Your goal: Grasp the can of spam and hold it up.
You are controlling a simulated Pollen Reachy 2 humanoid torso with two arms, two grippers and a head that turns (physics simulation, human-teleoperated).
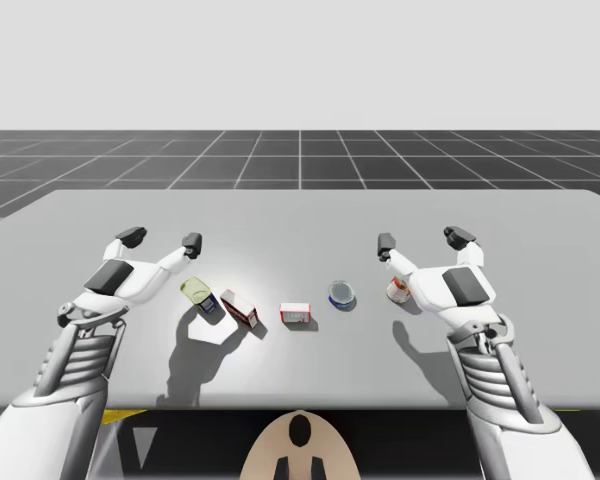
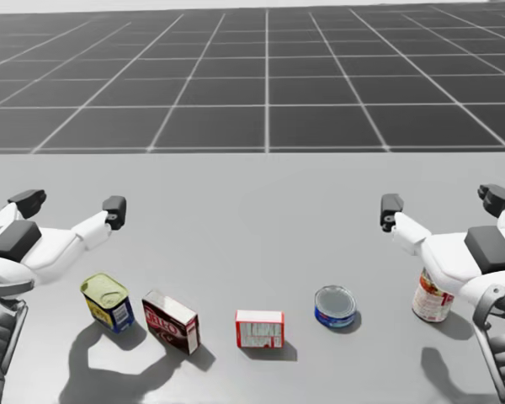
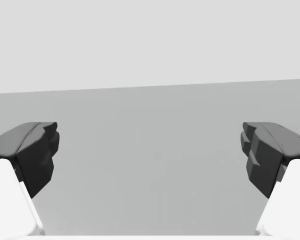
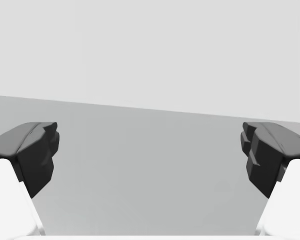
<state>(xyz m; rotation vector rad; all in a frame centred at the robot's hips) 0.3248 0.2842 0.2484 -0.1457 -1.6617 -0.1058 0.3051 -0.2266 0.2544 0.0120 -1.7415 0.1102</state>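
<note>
— Where is the can that is to be grasped?
— It is the blue rounded-rectangular can (image 2: 108, 301), the leftmost in a row of five things along the table's (image 2: 252, 210) front edge, towards the front left corner.
— What does it look like?
— It has blue sides with some yellow on one face, rounded corners, and a pale yellow-green top with a darker rim (it seems to lean a little, though I cannot tell for sure).
— And its neighbours?
— Just to its right is a dark red box (image 2: 170, 321), then a white and red box (image 2: 259, 328), a flat round blue can (image 2: 334, 305), and a red and white round can (image 2: 432, 296) partly behind the right wrist.
— And the claws?
— The left gripper (image 2: 71, 204) is spread wide and has hold of nothing. Its fingertips point to the far edge, and the can stands beside the wrist, apart from it. The right gripper (image 2: 444, 203) is spread just as wide, also with nothing in it, over the right part of the table. Both wrist views show the dark pads far apart with grey table surface ahead
</note>
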